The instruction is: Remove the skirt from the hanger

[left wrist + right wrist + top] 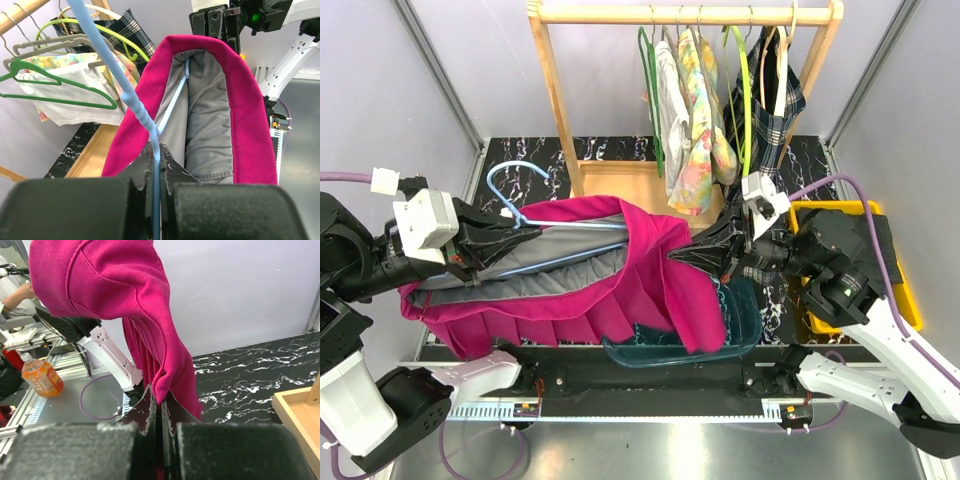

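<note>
A magenta skirt (650,270) with grey lining hangs stretched between both arms on a light-blue hanger (515,185). My left gripper (505,245) is at the skirt's left end. In the left wrist view it (159,155) is shut on the blue hanger (135,107) wire, just below where the wire enters the skirt's waistband (245,115). My right gripper (685,255) is at the skirt's right end. The right wrist view shows it (161,400) shut on a fold of the skirt (115,285), which drapes above and in front of the jaws.
A wooden rack (555,90) at the back holds several garments on hangers (690,110). A teal bin (745,320) lies under the skirt's right end, and a yellow bin (905,300) sits behind the right arm. An orange bottle (42,377) stands off the table.
</note>
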